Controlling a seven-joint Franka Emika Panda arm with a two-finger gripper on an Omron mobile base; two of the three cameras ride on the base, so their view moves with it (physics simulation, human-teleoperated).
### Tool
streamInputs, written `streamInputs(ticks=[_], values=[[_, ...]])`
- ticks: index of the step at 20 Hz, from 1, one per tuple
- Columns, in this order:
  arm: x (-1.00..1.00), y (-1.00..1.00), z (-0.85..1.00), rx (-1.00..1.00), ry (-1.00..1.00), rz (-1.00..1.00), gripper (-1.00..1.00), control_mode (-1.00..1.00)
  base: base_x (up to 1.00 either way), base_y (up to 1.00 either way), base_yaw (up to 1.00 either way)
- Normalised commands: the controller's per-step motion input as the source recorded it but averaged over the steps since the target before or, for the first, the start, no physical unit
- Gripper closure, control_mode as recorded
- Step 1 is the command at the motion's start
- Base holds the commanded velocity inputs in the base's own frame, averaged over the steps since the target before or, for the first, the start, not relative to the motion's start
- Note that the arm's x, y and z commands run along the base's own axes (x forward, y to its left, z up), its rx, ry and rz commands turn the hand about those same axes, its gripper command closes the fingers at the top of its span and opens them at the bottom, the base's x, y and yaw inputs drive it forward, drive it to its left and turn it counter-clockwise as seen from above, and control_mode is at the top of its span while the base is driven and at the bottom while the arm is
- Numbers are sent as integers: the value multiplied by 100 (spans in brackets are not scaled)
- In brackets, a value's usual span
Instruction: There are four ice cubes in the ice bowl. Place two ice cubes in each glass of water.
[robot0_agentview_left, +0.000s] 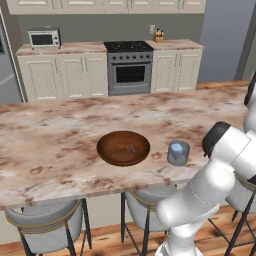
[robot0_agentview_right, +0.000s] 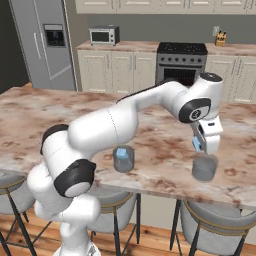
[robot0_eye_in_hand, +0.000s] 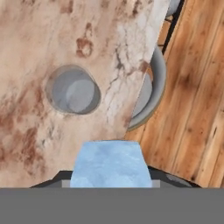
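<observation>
My gripper (robot0_agentview_right: 202, 145) is shut on a pale-blue ice cube (robot0_agentview_right: 198, 144) and hangs just above the right-hand glass of water (robot0_agentview_right: 204, 169) near the counter's front edge. In the hand view the held ice cube (robot0_eye_in_hand: 109, 164) sits between my fingertips, with that glass (robot0_eye_in_hand: 73, 89) below and slightly off to one side. The other glass of water (robot0_agentview_right: 123, 159) (robot0_agentview_left: 178, 153) holds a pale-blue cube (robot0_agentview_right: 121, 151). The brown ice bowl (robot0_agentview_left: 107, 150) stands left of that glass, with a small pale cube (robot0_agentview_left: 130, 148) near its middle.
The marble island counter (robot0_agentview_left: 50, 135) ends close to both glasses. Grey stools (robot0_agentview_left: 45, 225) (robot0_agentview_right: 215, 225) stand under the front edge over a wooden floor (robot0_eye_in_hand: 192, 87). Cabinets, a stove (robot0_agentview_left: 130, 67) and a microwave line the far wall.
</observation>
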Motion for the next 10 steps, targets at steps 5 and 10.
streamInputs(ticks=[5,10], values=[[37,-28,-12,0,0,0,100,-100,0,0,0],[36,-21,-21,0,2,0,100,-100,0,0,0]])
